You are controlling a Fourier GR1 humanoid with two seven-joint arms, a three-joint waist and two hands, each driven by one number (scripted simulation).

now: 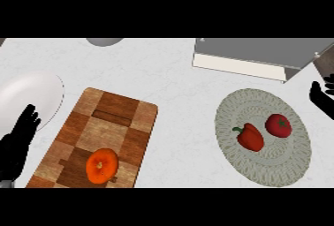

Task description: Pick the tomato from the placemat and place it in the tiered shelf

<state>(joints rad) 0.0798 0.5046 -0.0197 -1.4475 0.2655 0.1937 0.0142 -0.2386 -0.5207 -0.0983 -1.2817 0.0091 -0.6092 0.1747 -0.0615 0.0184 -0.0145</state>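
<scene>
Red tomato (pixel 278 125) lies on placemat (pixel 261 172), seemingly untouched.

The left robot hand (pixel 18 141) is resting open at the worktop's left edge, fingers pointing up. The right robot hand (pixel 322 98) is showing at the right edge, fingers straight, holding nothing.

White marbled bench (pixel 169 75) carrying a checkered wooden board (pixel 111 128) at left, a white plate (pixel 32 95) beside it, a round woven placemat (pixel 261 167) at right, and the grey tiered shelf (pixel 261 55) up top.
</scene>
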